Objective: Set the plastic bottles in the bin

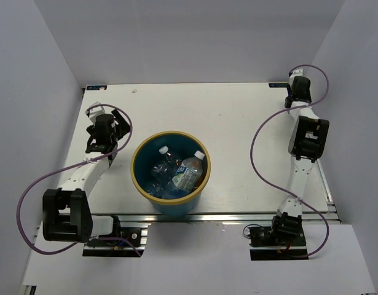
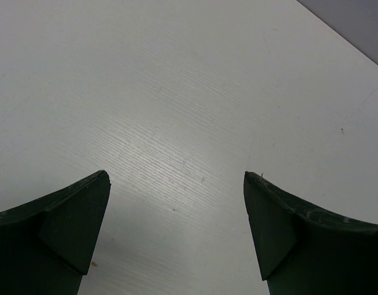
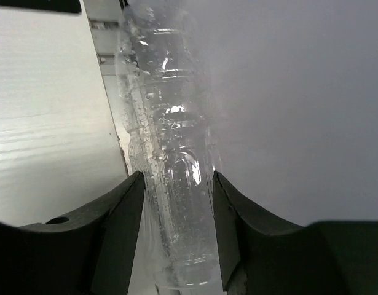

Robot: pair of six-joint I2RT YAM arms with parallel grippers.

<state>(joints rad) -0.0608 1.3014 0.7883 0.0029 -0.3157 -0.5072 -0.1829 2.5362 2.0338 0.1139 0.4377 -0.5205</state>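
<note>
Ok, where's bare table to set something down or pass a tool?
Widest bare patch: table beyond the bin, between the left tool and the right tool. Also bare between bin and right arm. Tight between bin and left arm; bin is crowded with bottles.

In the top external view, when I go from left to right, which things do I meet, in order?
left gripper → bin, with bottles inside → right gripper, which the right wrist view shows closed on a clear bottle.
</note>
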